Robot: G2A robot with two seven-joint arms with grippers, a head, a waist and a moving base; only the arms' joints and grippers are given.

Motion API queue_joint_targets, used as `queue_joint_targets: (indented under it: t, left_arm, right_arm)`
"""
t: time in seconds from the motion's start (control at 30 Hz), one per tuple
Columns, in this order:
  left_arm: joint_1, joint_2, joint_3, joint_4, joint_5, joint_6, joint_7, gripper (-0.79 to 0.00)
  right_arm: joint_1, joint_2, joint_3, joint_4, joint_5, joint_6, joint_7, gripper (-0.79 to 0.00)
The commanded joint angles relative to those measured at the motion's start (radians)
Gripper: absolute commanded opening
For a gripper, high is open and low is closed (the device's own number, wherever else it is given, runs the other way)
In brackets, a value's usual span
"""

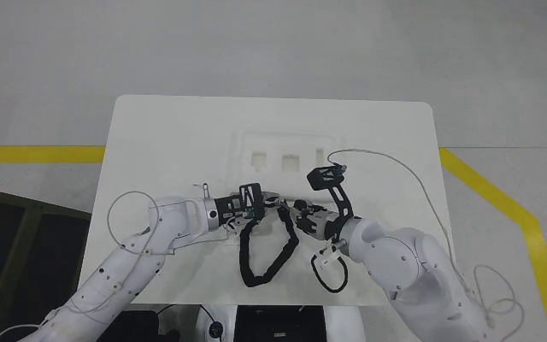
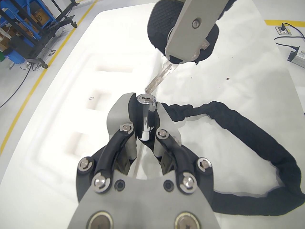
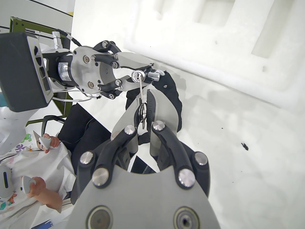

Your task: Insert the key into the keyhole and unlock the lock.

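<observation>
**A:** Where is the lock?

**B:** Its chrome lock cylinder (image 2: 145, 117) sits between the fingers (image 2: 116, 113) of the left end effector (image 2: 144, 106), which is narrowed onto it with a finger on each side. The end face with the keyhole (image 2: 145, 98) points away from the wrist, towards the other arm.

**A:** And the rest of it?

**B:** The chain (image 2: 269, 141), in a black fabric sleeve, runs from the cylinder. It lies in a loop on the white tabletop (image 1: 171, 137), on the robot's side of the 2 end effectors.

**A:** Who has the key?

**B:** The right end effector (image 3: 142, 100) is closed on the head of the key (image 3: 141, 89). The blade sticks out past the fingertips towards the cylinder. A key ring (image 3: 143, 111) sits between the fingers behind the head.

**A:** Is the blade in?

**B:** No. From the left wrist view the slot shows uncovered. The blade's tip is at the far rim of the cylinder's face and comes in at a slant. Whether tip and rim touch, I cannot tell.

**A:** Anything else on the tabletop?

**B:** A white foam tray (image 1: 291, 138) with 3 rectangular recesses (image 1: 291, 160) lies just beyond the 2 end effectors, towards the far edge. A few dark specks (image 2: 227, 79) lie on the surface near the chain.
</observation>
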Motion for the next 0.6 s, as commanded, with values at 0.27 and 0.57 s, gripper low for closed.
queue_joint_targets:
  t: [0.27, 0.57]
  left_arm:
    - [-0.002, -0.006, -0.004, 0.003, 0.003, -0.016, 0.004, -0.785]
    - [0.008, -0.009, -0.003, -0.011, 0.015, -0.027, 0.004, -0.785]
  right_arm:
    - [-0.001, 0.0, 0.005, 0.006, 0.016, -0.013, 0.006, -0.785]
    - [0.021, -0.005, -0.004, 0.033, 0.024, -0.012, 0.001, -0.785]
